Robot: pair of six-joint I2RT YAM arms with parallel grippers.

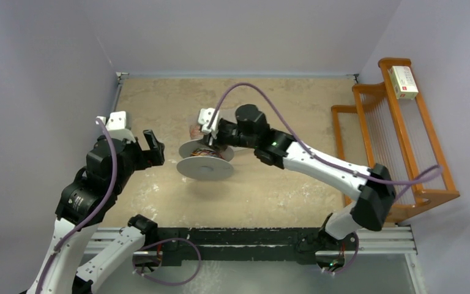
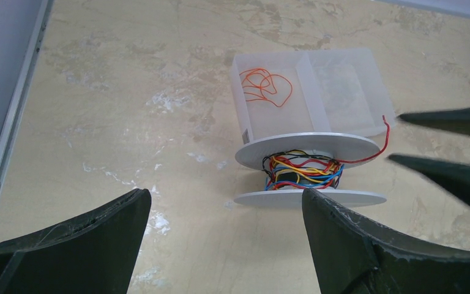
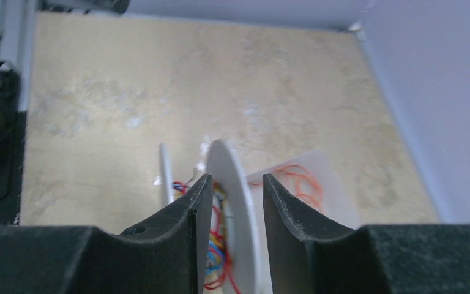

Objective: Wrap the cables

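Note:
A grey double-disc spool (image 1: 205, 165) lies in the middle of the table with red, yellow, blue and black wires wound on its core (image 2: 303, 168). A thin red cable end (image 2: 384, 136) sticks out past the upper disc's rim and curls upward. More thin red-orange cable (image 2: 266, 86) lies loose in a clear tray (image 2: 343, 86) behind the spool. My right gripper (image 1: 219, 144) is open at the spool's rim, its fingers (image 3: 190, 214) still clear of the upper disc (image 3: 235, 202). My left gripper (image 1: 157, 150) is wide open and empty, left of the spool.
An orange wooden rack (image 1: 404, 141) stands at the right edge with a small white and red box (image 1: 402, 81) on top. Grey walls close in the left, back and right. A metal rail (image 1: 251, 242) runs along the near edge.

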